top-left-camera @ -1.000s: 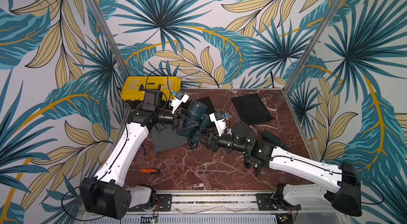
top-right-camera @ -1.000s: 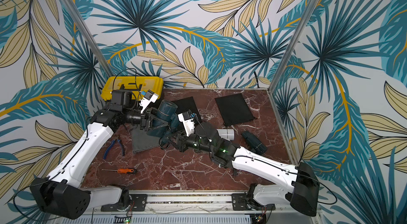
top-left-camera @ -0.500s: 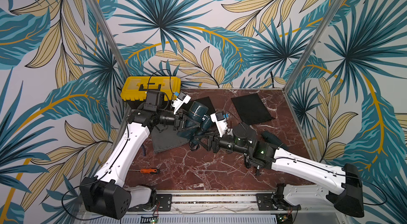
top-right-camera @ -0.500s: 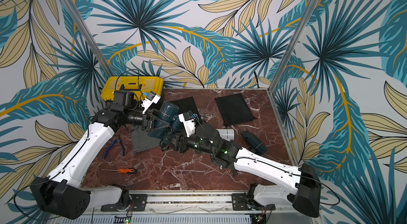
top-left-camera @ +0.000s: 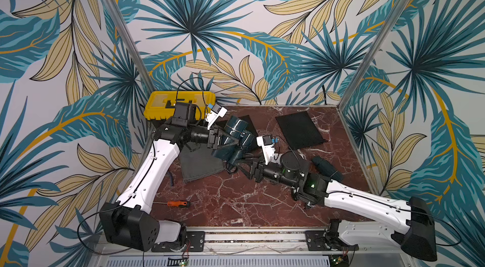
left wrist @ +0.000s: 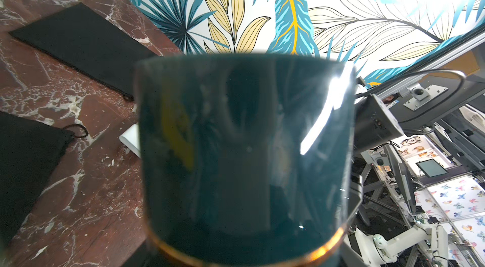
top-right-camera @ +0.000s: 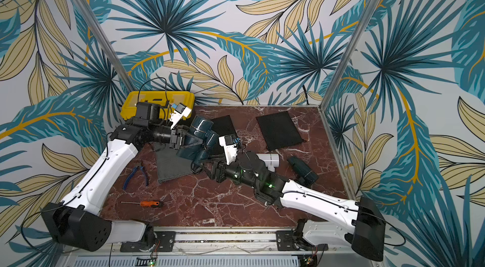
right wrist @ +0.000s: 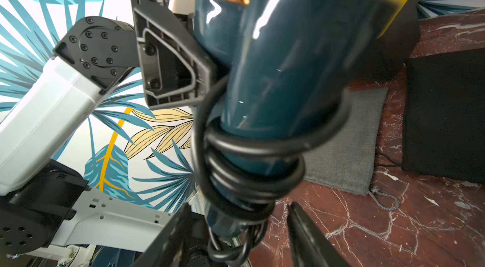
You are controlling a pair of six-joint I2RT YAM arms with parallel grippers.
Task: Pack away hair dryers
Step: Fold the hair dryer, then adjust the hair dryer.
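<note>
White right arm stretches low from lower right, right gripper (top-left-camera: pixel 235 165) open either side of the cord-wrapped handle of the teal hair dryer (top-left-camera: pixel 237 128). Beyond, the left arm bends inward, left gripper (top-left-camera: pixel 228 140) clamping its barrel above the grey pouch (top-left-camera: pixel 199 167), mid-frame.

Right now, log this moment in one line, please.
left gripper: shut on teal hair dryer, held above table | right gripper: open, astride cord-wrapped handle end | grey pouch: flat on table
</note>
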